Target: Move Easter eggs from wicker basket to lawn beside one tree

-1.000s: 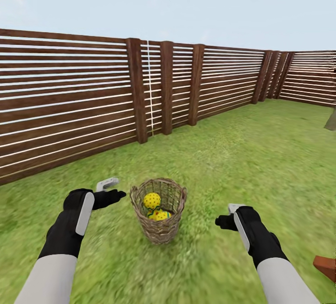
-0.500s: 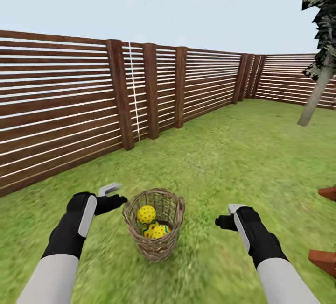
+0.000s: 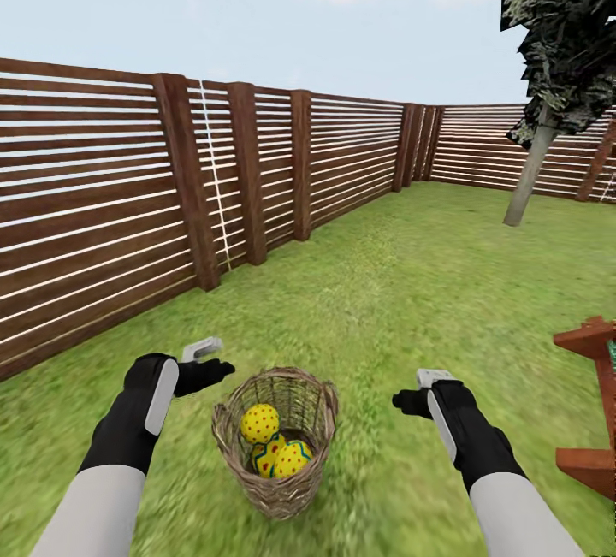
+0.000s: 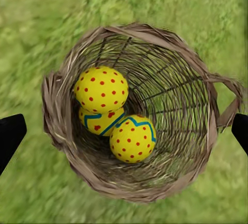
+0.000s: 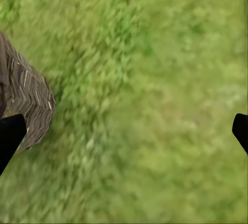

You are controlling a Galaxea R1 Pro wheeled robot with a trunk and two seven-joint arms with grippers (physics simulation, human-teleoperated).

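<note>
Yellow red-dotted Easter eggs [image 4: 101,89], all three, in woven brown wicker basket [image 3: 275,488] on lawn [image 3: 411,300]. Closer and lower in head view than before; pale-trunked tree [image 3: 532,165] more fully in view. Left pincer [image 3: 205,354] and right pincer [image 3: 419,393] spread wide, empty. Ready for reaching in.

A: Is anything hidden in the basket [image 4: 62,131]?
B: 1 egg [image 4: 98,122] sits mostly under the other 2.
A: What's cut off?
B: The tree [image 3: 560,35] at the head view's top, and the red frame [image 3: 595,394] at its right edge.
</note>
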